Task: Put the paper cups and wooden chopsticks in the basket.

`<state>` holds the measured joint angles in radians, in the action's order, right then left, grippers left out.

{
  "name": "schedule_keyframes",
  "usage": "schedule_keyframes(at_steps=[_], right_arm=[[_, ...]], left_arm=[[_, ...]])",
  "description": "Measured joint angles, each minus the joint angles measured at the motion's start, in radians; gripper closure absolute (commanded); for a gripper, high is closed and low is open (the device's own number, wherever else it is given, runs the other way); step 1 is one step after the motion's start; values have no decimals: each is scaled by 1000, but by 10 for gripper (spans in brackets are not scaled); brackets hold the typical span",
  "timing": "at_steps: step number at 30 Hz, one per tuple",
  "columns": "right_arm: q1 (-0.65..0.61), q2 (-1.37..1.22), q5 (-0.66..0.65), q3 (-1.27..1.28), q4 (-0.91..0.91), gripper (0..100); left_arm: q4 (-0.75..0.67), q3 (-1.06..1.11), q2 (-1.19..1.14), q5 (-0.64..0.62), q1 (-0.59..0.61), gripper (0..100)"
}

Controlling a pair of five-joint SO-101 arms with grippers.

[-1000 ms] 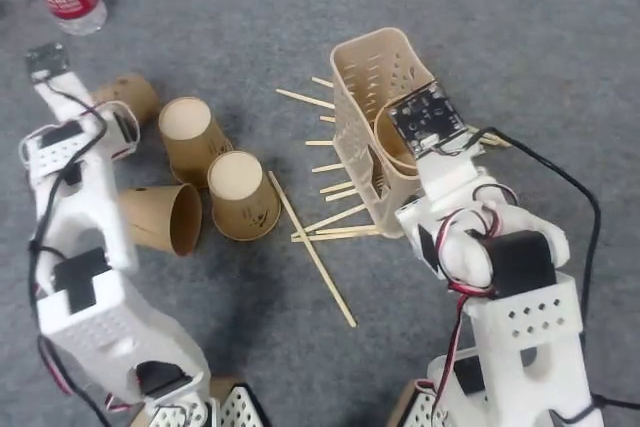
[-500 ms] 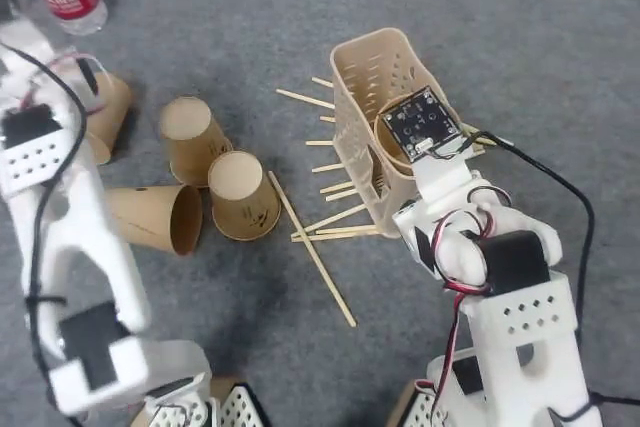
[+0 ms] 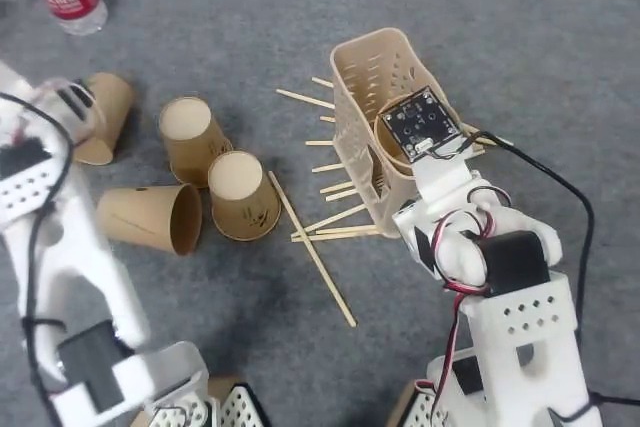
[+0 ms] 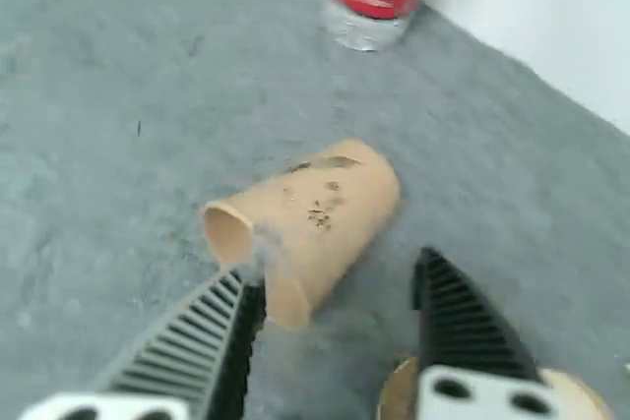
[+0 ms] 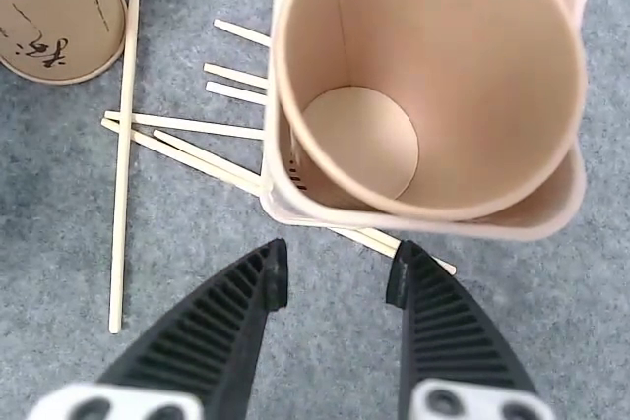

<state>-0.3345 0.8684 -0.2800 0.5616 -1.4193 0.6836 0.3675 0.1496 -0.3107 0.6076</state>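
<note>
Left arm pulls toward lower left; left gripper [image 4: 337, 277] released near tipped, speckled tan paper cup [image 4: 305, 218]; right gripper [image 5: 340, 253] released.

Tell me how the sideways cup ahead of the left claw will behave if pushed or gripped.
Lying on its side and tapered, the cup would probably roll in a curve rather than slide. Its thin paper wall likely dents under a hard squeeze.
</note>
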Motion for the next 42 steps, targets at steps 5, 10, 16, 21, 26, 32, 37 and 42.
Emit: schedule_keyframes(at_steps=[5, 10, 16, 21, 26, 32, 37, 42], right_arm=[[0, 0, 0, 0, 0, 828], [0, 0, 0, 0, 0, 828], [-44, 0, 0, 0, 0, 828], [-80, 0, 0, 20, 0, 828], [-80, 0, 0, 21, 0, 828], [-78, 0, 0, 21, 0, 828], [-78, 0, 0, 21, 0, 828], [-78, 0, 0, 21, 0, 828]], left_arm=[[-284, 213, -49, -133, 6, 746], [-480, 385, -72, -328, 31, 745], [-512, 393, -89, -393, 54, 743], [-512, 301, -212, -397, 26, 744], [-512, 123, -394, -397, 23, 747], [-419, -89, -540, -370, 21, 922], [-373, -192, -572, -279, 0, 989], [-368, -224, -574, -204, -28, 989]])
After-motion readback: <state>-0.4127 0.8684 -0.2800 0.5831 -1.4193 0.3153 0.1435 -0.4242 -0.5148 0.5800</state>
